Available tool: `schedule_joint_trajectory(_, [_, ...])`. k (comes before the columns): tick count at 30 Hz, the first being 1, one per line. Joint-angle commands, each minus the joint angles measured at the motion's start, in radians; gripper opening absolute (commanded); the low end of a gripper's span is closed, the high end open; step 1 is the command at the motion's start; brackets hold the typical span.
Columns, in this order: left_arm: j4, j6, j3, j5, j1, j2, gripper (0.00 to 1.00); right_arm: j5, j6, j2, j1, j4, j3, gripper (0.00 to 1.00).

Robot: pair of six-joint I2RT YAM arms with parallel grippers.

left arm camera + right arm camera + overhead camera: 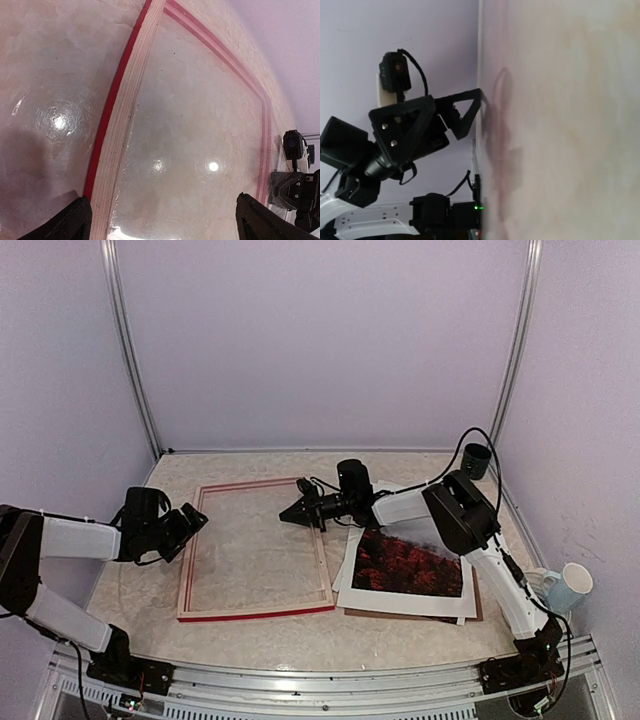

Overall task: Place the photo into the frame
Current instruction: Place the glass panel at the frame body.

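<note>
Overhead, pale marbled table (300, 635) enclosed by lilac walls (320, 340); red frame (255, 612) laid flat, photo (408, 565) beside it. Left gripper (165, 217) spread wide, right gripper (287, 514) clenched.

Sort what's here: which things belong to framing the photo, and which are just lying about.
For the job: frame, photo.
Lying about: black cup, white mug.
</note>
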Motion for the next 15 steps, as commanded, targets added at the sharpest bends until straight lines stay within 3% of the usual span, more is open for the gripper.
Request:
schedule_joint_trajectory(1, [0.031,-0.008,-0.014,0.008,-0.011,0.01,0.99,0.0,-0.041,-0.059,0.019,-0.044,-0.049,0.0])
schedule_joint_trajectory(15, [0.045,-0.016,-0.021,0.009,-0.022,0.014,0.99,0.045,-0.102,-0.055,0.02,-0.149,-0.024,0.0])
